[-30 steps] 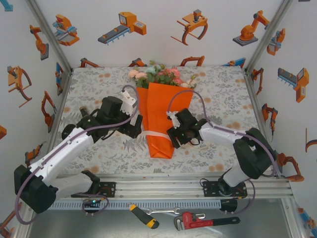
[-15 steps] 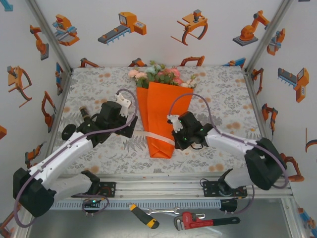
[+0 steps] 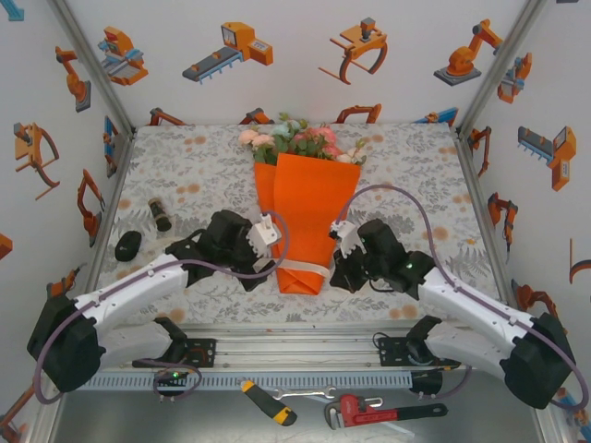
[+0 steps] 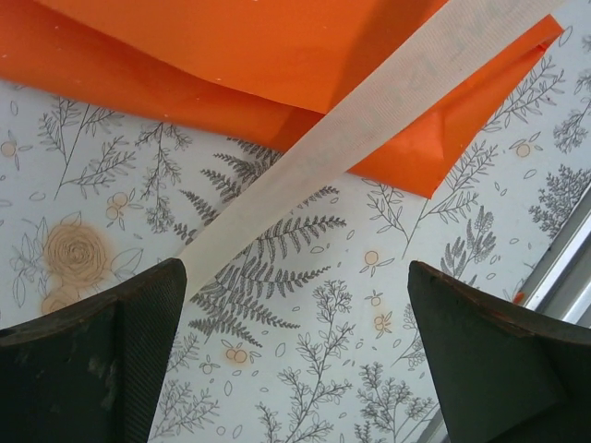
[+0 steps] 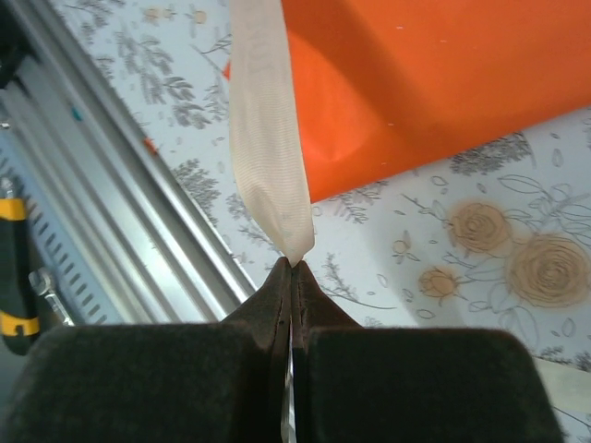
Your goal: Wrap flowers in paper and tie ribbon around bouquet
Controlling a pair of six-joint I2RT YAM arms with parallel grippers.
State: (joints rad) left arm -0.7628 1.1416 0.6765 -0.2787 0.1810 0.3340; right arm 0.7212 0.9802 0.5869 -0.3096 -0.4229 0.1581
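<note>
The bouquet lies in mid-table: flowers (image 3: pixel 300 140) at the far end, orange paper (image 3: pixel 305 217) tapering toward me. The cream ribbon (image 3: pixel 297 268) crosses the cone near its tip. My right gripper (image 3: pixel 340 273) sits just right of the tip. In the right wrist view the right gripper (image 5: pixel 294 266) is shut on the ribbon (image 5: pixel 268 138), which rises taut past the paper (image 5: pixel 443 83). My left gripper (image 3: pixel 262 268) is left of the tip. It stands open (image 4: pixel 295 286) over the tablecloth, and the other ribbon (image 4: pixel 369 129) end lies by its left finger (image 4: pixel 138 341), below the paper (image 4: pixel 277 46).
Two small dark objects (image 3: pixel 161 214) (image 3: pixel 128 245) lie at the table's left. The aluminium rail (image 3: pixel 305 341) runs along the near edge, close to the right gripper. A yellow screwdriver (image 3: pixel 269 402) and a red pipe wrench (image 3: pixel 369 409) lie below it.
The right gripper closed on the ribbon end and pulled it upward. The left arm swung in from the left to the cone's tip, still open.
</note>
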